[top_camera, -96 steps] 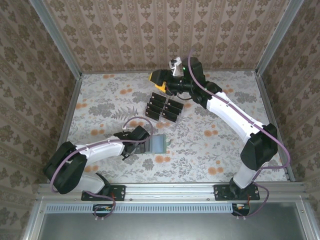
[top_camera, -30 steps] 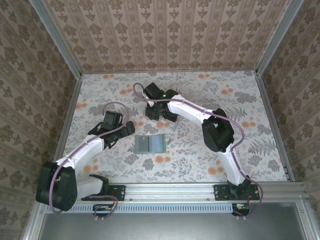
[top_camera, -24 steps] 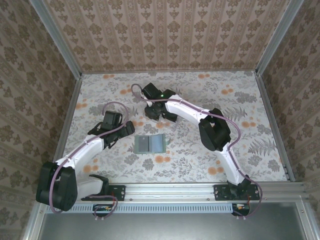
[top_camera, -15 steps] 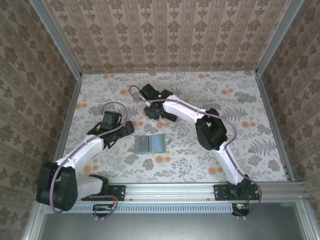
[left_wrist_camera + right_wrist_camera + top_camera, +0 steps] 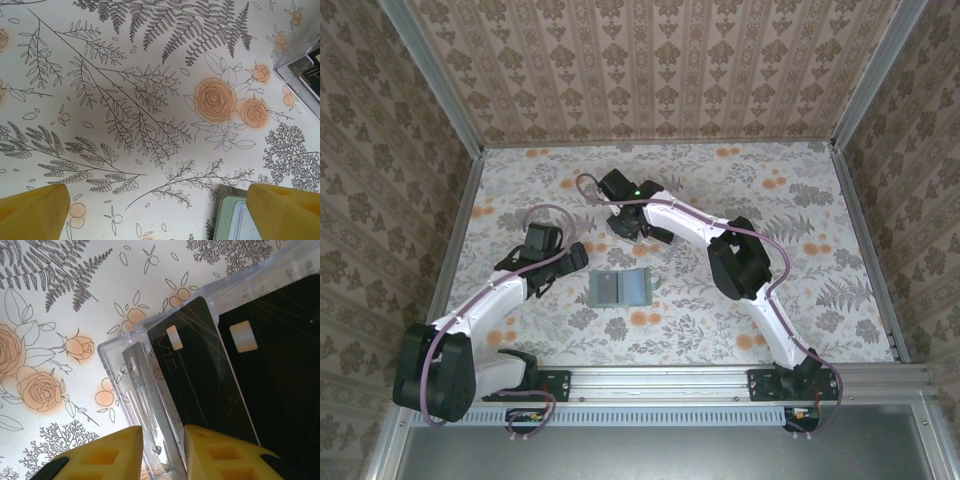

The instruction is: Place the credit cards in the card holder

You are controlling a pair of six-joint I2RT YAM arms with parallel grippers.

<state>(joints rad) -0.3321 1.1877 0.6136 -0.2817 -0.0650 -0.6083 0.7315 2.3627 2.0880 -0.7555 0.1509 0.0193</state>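
The credit cards (image 5: 200,380) are black and stand in a clear plastic rack (image 5: 145,385); from the top view they show as dark cards (image 5: 652,230) under my right arm. My right gripper (image 5: 164,452) is down at the rack's end. Its yellow fingers (image 5: 105,455) stand narrowly apart, astride the clear end wall and the edge of the outermost card, and no grip shows. The card holder (image 5: 622,289), a sage-green wallet, lies flat in mid-table, and its corner (image 5: 230,220) shows by my left gripper (image 5: 159,215). The left gripper (image 5: 577,257) is wide open just left of the wallet, holding nothing.
A corner of the clear rack (image 5: 300,75) reaches into the left wrist view at upper right. The floral tablecloth (image 5: 800,280) covers the table. Patterned walls and a metal frame (image 5: 865,250) close it in on three sides.
My right gripper's jaws have narrowed at the rack's end, and that arm's elbow has drifted a little left. Over the last second the left arm has stayed put and open.
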